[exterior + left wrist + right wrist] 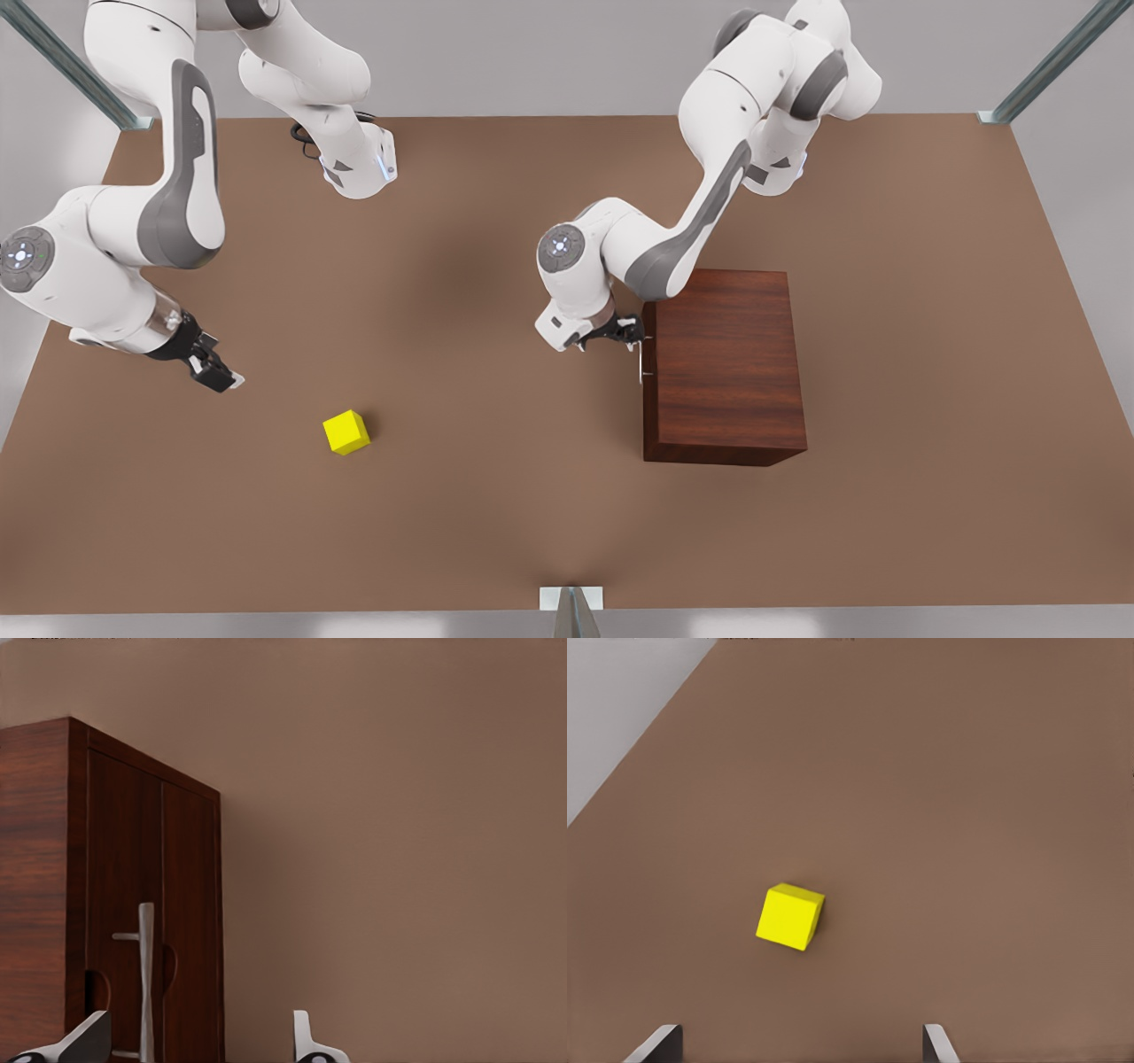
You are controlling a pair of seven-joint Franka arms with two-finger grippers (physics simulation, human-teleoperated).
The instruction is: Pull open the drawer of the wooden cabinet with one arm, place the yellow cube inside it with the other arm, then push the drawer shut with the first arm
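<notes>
yellow cube (345,432) | near, apart from right gripper (215,373) | fingers spread, empty

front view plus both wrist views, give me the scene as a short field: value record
left gripper: open, at the silver handle, not closed on it
right gripper: open, above the table, short of the yellow cube
drawer: shut, flush with the wooden cabinet
yellow cube: alone on the table, apart from the cabinet, toward the front view's left
task stage: drawer not yet pulled
</notes>
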